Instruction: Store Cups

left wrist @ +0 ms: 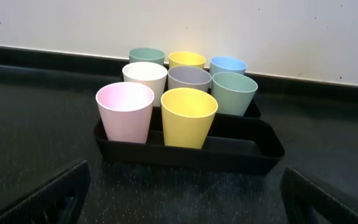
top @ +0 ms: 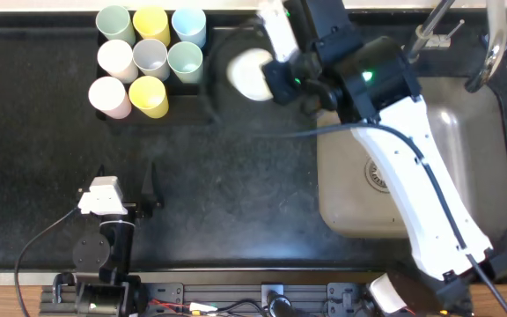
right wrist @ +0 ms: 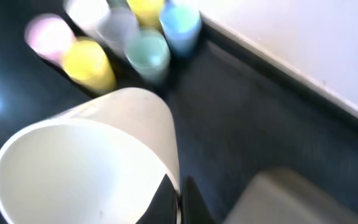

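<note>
Right pincer (top: 277,78) is clamped on a white plastic cup (top: 250,73), held aloft just beside the black plastic tray (left wrist: 229,157) on the dark table (top: 236,185). Eight pastel cups (left wrist: 188,115) already stand inside, and one corner slot looks free! Left pincer (top: 127,180) sits with fingers apart, well away. I'd say one placement is left.

A dark, speckled countertop (top: 236,194) runs along a pale wall (left wrist: 291,31) — a steel sink (top: 350,194) is set into its right part. A black tray (left wrist: 185,155) sits directly on it at the back left, close to the wall and well apart from the sink.
</note>
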